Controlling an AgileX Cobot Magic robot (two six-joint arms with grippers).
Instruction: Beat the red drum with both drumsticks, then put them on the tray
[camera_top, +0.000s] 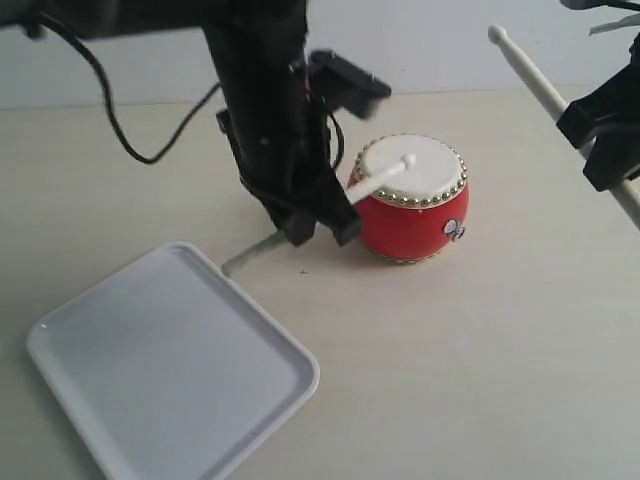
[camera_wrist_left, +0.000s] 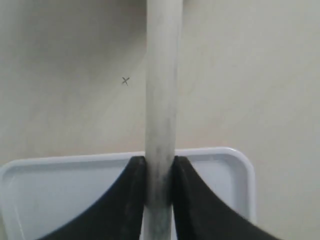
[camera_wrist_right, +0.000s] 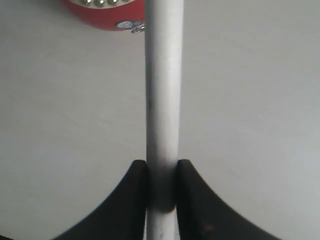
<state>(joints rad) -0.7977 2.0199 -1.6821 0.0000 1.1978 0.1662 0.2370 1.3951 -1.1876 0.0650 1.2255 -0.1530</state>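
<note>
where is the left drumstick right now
The left drumstick is just left of centre in the exterior view, gripped by the left pincer, its tip at the cream top of the red drum, butt end by the tray.

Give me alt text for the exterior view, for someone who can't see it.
The left gripper holds a drumstick, tip at the top of the red drum. The right gripper holds a second drumstick raised at the right edge; a white tray lies front left.
</note>
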